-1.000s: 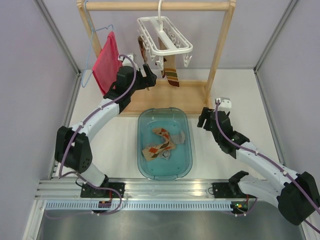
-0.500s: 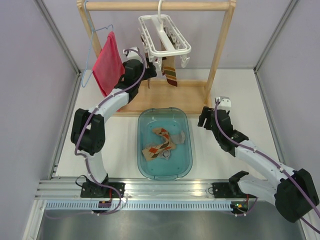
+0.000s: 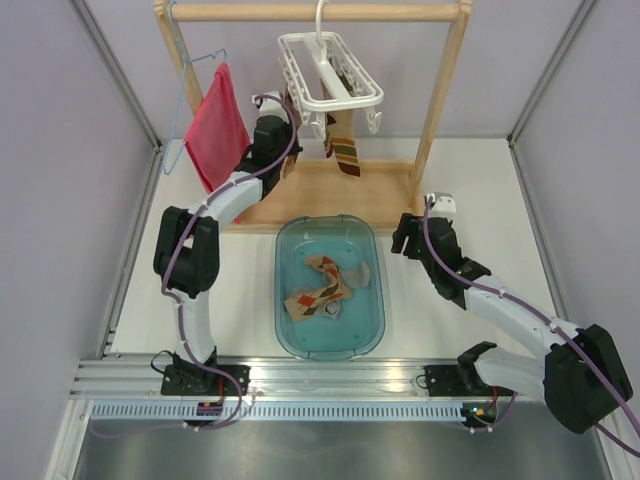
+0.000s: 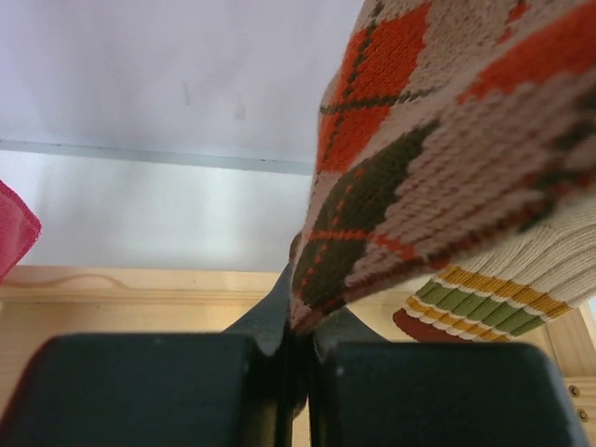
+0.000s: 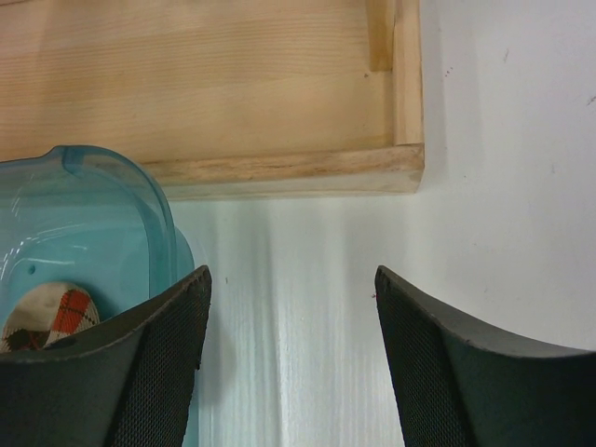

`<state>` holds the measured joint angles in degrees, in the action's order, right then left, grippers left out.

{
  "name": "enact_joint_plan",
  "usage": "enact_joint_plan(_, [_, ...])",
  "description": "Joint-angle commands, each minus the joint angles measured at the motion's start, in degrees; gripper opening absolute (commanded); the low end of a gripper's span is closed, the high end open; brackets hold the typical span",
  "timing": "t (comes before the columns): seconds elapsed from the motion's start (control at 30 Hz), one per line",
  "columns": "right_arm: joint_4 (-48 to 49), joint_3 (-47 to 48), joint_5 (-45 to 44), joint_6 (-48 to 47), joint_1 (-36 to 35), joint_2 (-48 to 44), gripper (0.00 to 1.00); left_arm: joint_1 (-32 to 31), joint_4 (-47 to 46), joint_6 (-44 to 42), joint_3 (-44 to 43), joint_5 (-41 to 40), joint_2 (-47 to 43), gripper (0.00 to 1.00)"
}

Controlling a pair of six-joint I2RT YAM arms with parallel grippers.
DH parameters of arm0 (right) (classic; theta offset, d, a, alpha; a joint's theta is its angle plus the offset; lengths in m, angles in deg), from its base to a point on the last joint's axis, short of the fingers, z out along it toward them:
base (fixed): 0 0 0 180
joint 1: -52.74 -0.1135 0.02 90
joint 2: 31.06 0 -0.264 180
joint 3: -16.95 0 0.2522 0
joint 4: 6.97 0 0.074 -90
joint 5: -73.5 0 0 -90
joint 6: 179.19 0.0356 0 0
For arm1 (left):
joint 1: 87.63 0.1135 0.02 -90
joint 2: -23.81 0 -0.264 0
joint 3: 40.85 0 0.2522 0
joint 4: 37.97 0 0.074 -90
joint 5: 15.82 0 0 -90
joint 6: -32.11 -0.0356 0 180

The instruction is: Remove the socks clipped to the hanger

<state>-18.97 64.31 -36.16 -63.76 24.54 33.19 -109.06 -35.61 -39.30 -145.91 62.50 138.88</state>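
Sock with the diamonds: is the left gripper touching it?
Touching. The left wrist view shows the left gripper with its jaws pinched shut on the bottom edge of the diamond sock.

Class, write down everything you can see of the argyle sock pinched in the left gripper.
The argyle sock is a soft, chunky knit: a cream ground with orange-red and dark olive diamonds crossed by thin stitched lines. It hangs down from above the left wrist view, so its top is out of frame there. Its lowest fold is pinched between the shut fingers of the left gripper. A ribbed cream sock with striped bands hangs behind it. Seen from above, it dangles under the white hanger.
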Motion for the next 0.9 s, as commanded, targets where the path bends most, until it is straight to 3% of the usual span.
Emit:
enact_joint_plan(0.0, [2.37, -0.03, 0.85, -0.12, 0.43, -0.53, 0.75, 0.16, -4.42, 0.04, 1.74, 0.79, -2.73, 0.02])
enact_joint_plan(0.43, [0.0, -1.52, 4.45, 1.29, 0.26, -6.94, 0.74, -0.71, -8.64, 4.35, 23.0, 1.48, -25.05, 0.02])
enact_joint_plan(0.87, [-0.44, -0.74, 11.65, 2.08, -0.97, -11.95, 0.7, -11.35, 1.81, 0.75, 26.09, 2.19, -39.73, 0.02])
